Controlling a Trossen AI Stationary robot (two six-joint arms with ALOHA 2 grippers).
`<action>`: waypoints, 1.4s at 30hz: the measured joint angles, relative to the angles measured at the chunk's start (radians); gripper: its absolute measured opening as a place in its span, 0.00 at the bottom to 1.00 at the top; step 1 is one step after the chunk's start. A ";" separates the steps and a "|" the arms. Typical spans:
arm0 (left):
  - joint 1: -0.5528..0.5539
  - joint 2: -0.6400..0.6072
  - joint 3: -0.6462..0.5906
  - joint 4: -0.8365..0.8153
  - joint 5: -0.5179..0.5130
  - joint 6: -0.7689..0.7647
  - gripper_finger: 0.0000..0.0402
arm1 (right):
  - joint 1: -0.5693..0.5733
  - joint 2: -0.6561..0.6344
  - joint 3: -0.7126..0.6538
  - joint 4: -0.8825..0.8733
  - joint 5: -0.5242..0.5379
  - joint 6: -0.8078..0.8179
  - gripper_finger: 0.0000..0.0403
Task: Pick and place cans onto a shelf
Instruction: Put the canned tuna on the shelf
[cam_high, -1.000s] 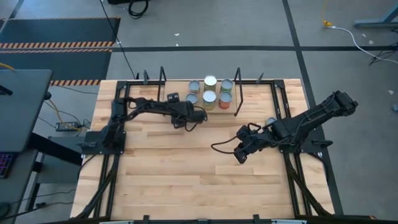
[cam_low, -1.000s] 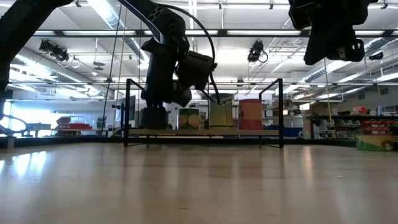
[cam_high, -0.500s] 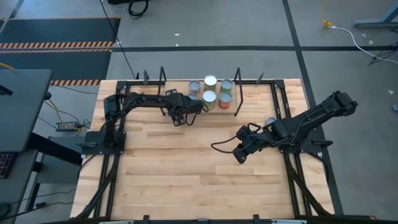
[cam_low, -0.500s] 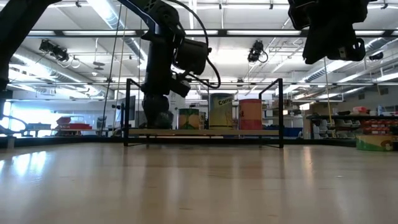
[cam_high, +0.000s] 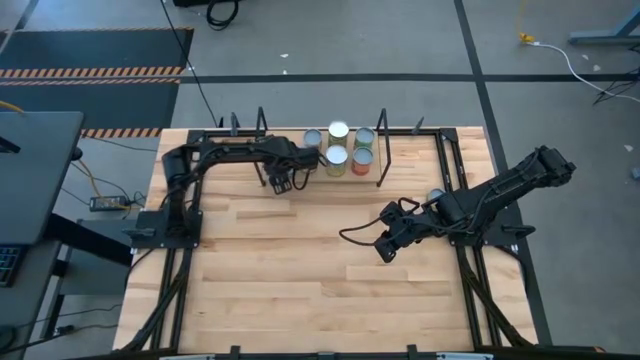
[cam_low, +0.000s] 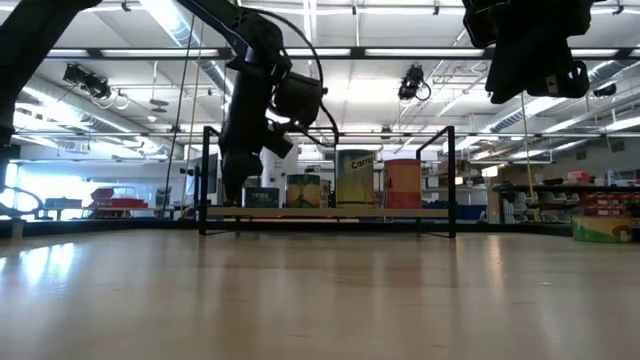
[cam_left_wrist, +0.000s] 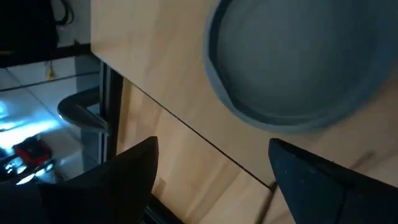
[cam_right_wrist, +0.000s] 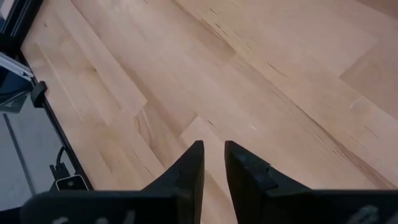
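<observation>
High view: we saw the left gripper (cam_high: 279, 181), fingers spread and empty, just beside the shelf (cam_high: 262, 124) cans (cam_high: 336, 156); right gripper (cam_high: 386, 250) nearly closed, well apart

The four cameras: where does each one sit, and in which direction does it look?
High view: overhead, straight down on table, both arms, shelf.
Low view: at tabletop height, level toward the shelf; left gripper hangs beside the cans.
Left wrist view: on the left arm, looking down on one can lid beyond its open fingers.
Right wrist view: right gripper nearly shut over bare table.
High and low views share shelf and cans.
</observation>
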 joint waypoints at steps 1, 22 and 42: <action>-0.006 -0.014 0.000 0.004 0.010 -0.001 0.77 | 0.000 0.000 0.000 0.000 0.000 0.000 0.18; 0.101 -0.144 0.002 0.248 0.456 -0.020 0.02 | -0.033 0.001 0.000 0.036 0.027 -0.056 0.18; 0.136 -0.049 0.001 0.262 0.455 0.358 0.00 | -0.048 0.001 0.000 0.100 0.029 -0.108 0.18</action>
